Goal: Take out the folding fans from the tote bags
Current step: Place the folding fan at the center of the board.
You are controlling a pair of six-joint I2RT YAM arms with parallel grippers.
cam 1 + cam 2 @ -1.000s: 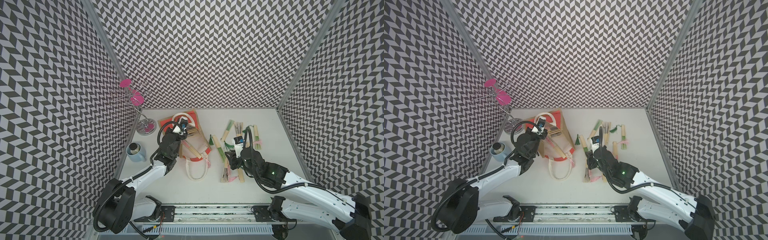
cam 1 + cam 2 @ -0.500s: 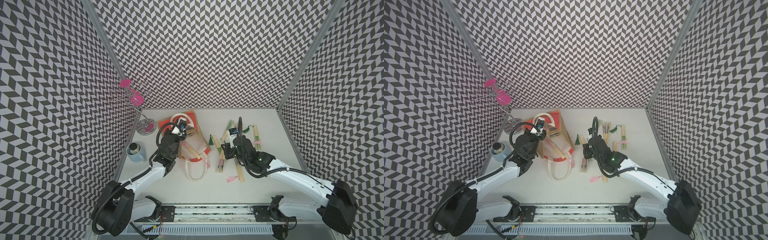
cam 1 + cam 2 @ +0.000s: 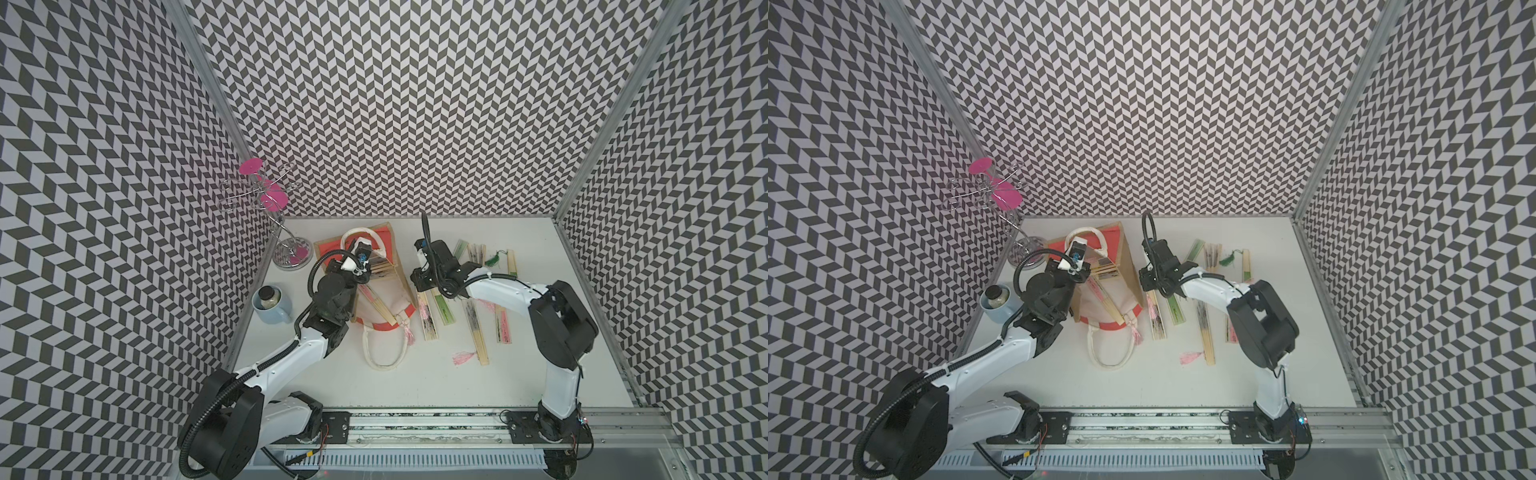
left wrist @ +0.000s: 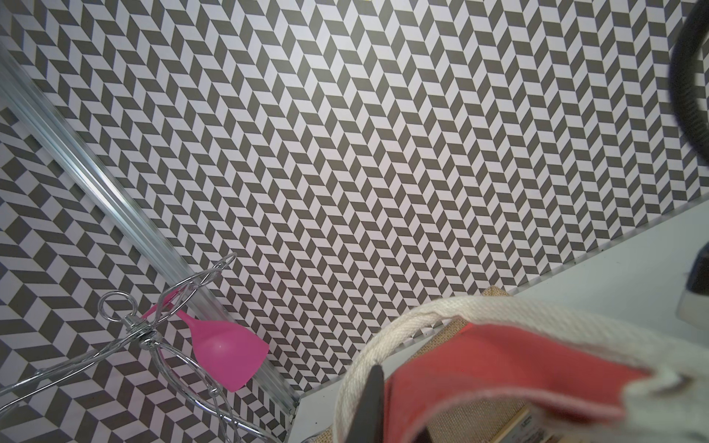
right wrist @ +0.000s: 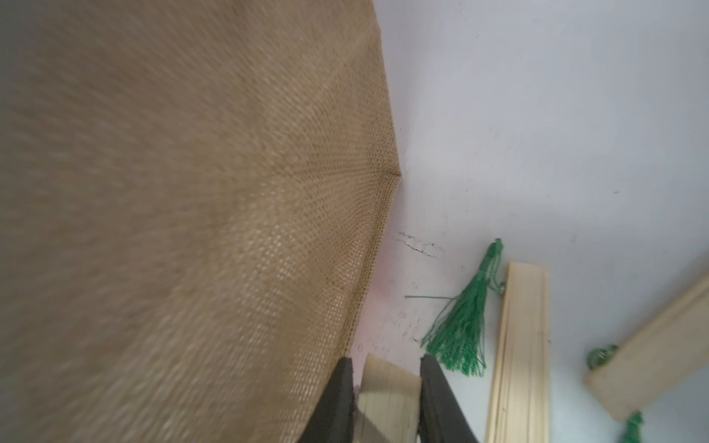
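Observation:
The tan tote bag [image 3: 397,276] [image 3: 1125,274] with red-orange and white panels lies on its side at the back left. My left gripper [image 3: 362,266] [image 3: 1077,266] is shut on its red rim beside a cream handle [image 4: 387,337]; one dark finger [image 4: 374,402] shows. Several folding fans [image 3: 380,270] poke from the mouth, and one [image 3: 376,303] lies across the white panel. My right gripper [image 3: 420,286] [image 3: 1152,286] [image 5: 385,368] sits close against the bag's jute side [image 5: 230,230], shut on a pale bamboo fan [image 5: 387,391] [image 3: 428,318] with pink and black print.
Several more fans [image 3: 473,328] [image 3: 511,262] are scattered to the right of the bag, with green [image 5: 466,330] and pink [image 3: 463,357] tassels. A blue mug [image 3: 272,305] and a wire rack [image 3: 293,253] holding pink cups [image 4: 226,349] stand by the left wall.
My right gripper has travelled left and toward the back, from the fan pile to the bag's side, bringing the pink-printed fan along. The left arm has stayed still on the bag.

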